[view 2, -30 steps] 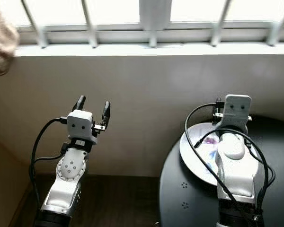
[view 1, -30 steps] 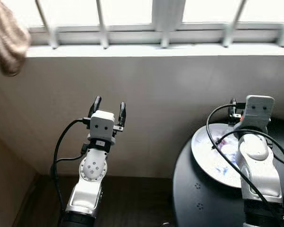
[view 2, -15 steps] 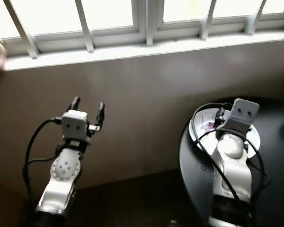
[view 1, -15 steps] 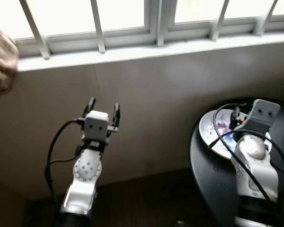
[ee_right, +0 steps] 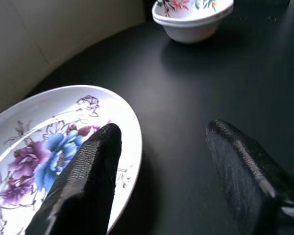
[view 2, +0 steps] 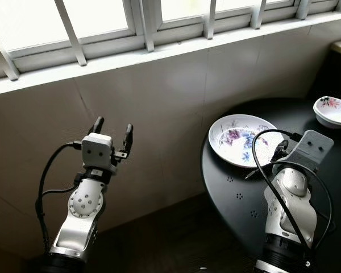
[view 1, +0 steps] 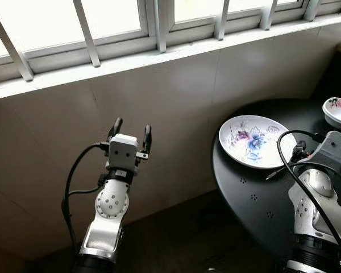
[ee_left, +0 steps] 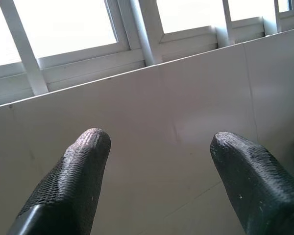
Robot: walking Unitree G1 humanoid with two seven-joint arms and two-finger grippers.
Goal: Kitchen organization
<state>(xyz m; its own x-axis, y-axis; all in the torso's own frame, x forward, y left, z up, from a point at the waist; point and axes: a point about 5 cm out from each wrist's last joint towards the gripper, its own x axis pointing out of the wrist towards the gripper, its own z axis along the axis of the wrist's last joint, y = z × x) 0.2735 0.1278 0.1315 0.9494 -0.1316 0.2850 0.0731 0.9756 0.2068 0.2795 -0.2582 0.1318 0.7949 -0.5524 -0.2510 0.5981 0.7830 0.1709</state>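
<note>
So the flowered plate [view 1: 256, 140] sits flat on the round black table [view 1: 256, 210] at the right of the frame, close to the table's rim nearest the wall, and a small flowered bowl [view 1: 338, 111] sits further right at the frame edge, well apart from the plate. The right gripper [ee_right: 161, 181] is over the tabletop just beside the plate; in the right wrist view its fingers are spread wide with nothing between them, one fingertip overlapping the plate's edge, the other over bare black table. My guess is it's lining up for the rim, since a flat plate gives you nothing else to pinch. The left gripper [view 1: 130, 132] sits lower left, raised in front of the tiled wall [view 1: 187, 108], fingers spread and empty, nowhere near the dishes, so it looks like it's just kept clear. Barred window [view 1: 119, 23] runs across the top. Nothing blocks the plate really, though the right arm's own black cable [view 1: 287, 151] loops right beside it and could snag
</note>
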